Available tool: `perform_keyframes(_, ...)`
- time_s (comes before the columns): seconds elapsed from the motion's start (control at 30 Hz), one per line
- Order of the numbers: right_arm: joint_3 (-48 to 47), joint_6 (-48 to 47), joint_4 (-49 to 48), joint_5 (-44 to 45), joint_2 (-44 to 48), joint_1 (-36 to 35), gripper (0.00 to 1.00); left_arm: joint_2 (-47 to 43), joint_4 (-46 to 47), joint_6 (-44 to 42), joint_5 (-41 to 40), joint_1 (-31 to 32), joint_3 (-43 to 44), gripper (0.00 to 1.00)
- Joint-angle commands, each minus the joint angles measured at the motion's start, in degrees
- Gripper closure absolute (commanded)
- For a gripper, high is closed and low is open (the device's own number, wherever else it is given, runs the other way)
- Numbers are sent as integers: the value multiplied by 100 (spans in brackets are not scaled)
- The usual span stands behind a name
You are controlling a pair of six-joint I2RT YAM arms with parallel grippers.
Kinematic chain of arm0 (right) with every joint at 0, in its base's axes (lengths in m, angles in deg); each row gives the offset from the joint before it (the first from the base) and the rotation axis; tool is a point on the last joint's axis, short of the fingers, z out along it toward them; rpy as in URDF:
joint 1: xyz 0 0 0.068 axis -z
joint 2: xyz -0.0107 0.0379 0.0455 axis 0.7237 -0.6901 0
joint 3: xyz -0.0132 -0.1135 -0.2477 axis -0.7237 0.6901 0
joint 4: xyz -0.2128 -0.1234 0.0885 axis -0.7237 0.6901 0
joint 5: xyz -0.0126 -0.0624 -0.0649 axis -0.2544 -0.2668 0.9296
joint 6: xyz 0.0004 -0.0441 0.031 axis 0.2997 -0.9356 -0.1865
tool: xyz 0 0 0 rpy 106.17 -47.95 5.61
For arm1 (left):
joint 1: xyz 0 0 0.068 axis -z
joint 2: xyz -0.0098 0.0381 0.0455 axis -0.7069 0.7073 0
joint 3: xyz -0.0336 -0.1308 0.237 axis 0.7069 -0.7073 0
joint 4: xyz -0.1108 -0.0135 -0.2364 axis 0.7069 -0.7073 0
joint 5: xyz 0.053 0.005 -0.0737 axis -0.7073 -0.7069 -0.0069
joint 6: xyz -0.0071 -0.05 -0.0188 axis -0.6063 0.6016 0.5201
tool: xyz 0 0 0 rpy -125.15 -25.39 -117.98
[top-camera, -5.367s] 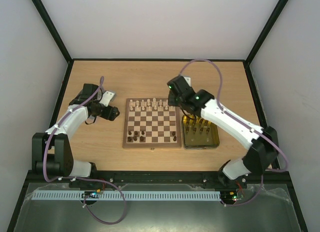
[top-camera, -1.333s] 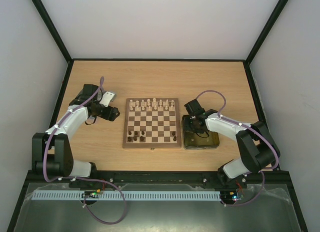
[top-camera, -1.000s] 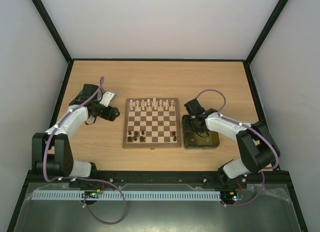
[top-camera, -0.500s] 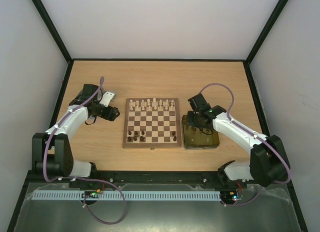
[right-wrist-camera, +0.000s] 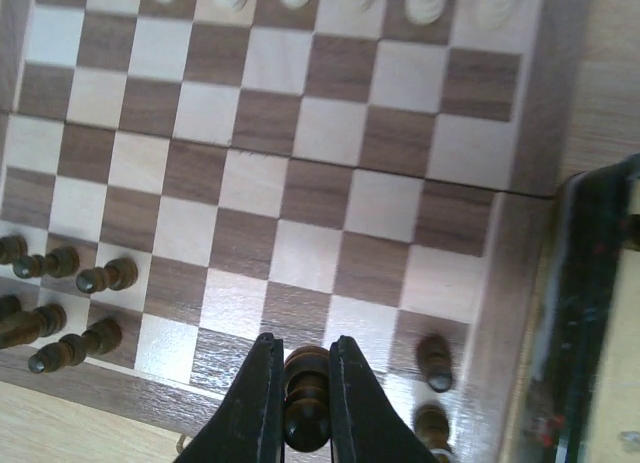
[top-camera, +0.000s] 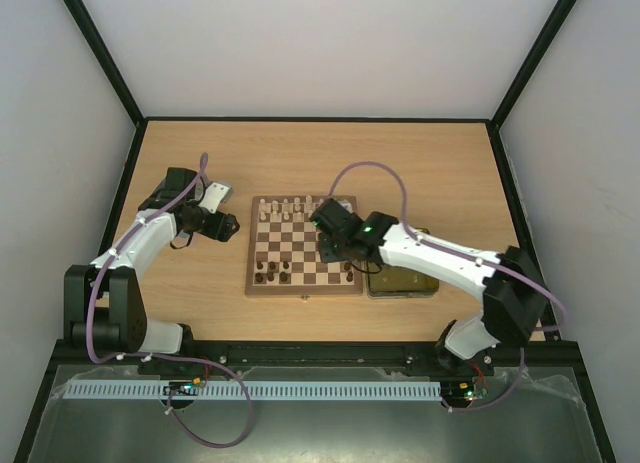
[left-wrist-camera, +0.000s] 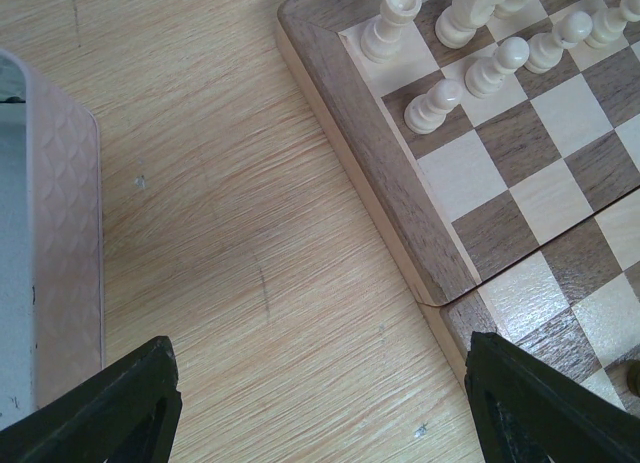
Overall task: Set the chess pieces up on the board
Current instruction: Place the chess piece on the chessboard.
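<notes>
Currently the right pincer point(right-wrist-camera: 302, 355) is clamped nearly shut on a dark brown chess piece point(right-wrist-camera: 306, 408), which stands upright between its two fingers at the bottom centre of the right wrist view. The piece is over the board point(top-camera: 295, 248), above the row of squares closest to the lower rim; whether its base touches the wood I cannot tell. At the lower left of that view a cluster of dark pieces point(right-wrist-camera: 62, 301) occupies the board's corner. Two further dark ones point(right-wrist-camera: 432, 361) stand just to the right of the held piece, near the rim. Pale cream pieces point(top-camera: 288, 211) line the upper edge of the board in the top view, and the squares in the middle are bare. The right arm point(top-camera: 440, 255) reaches in from the lower right of that frame and passes over the yellow-lined tin point(top-camera: 402, 281), which lies just beside the board's right rim. The left pincer point(left-wrist-camera: 320, 403) stands wide open with nothing between its fingers. It hangs over the bare bench point(left-wrist-camera: 220, 233) just left of the board, near the corner where a pale rook point(left-wrist-camera: 392, 18) stands. The silver lid point(left-wrist-camera: 50, 243) lies at the left edge of the left wrist view, apart from the board.
</notes>
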Motion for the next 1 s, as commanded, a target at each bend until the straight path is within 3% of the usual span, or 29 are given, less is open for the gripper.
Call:
perform_keyframes(0.0, -364, 195, 56, 366, -577, -443, 98, -115, -11, 7, 29, -48, -49, 21)
perform_keyframes(0.27, -793, 197, 34, 549, -1351, -901, 98, -110, 6, 7, 11, -55, -54, 21)
perform_keyframes(0.97, -1363, 49, -16, 339, -2169, -1066, 98, -125, 24, 7, 29, -83, -62, 21)
